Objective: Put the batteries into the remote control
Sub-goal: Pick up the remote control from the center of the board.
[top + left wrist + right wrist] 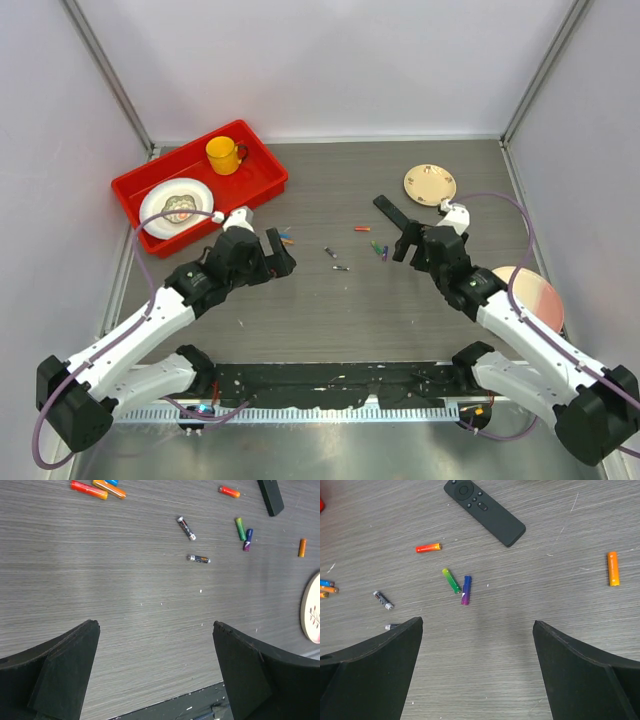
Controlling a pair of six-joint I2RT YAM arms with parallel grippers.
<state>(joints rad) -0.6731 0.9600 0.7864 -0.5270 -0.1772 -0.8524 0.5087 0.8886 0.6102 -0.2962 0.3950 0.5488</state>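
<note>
Remote control [484, 513] lies ahead of the right end effector [477, 621], jaws parted wide, holding nothing.

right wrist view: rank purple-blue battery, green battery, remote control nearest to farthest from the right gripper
1. purple-blue battery, just ahead of the right gripper.
2. green battery, beside it, slightly left.
3. remote control, farthest, top of view.

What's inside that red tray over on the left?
A yellow mug and a white plate bearing something patterned, too small to identify. The red tray floor beneath both is covered.
</note>
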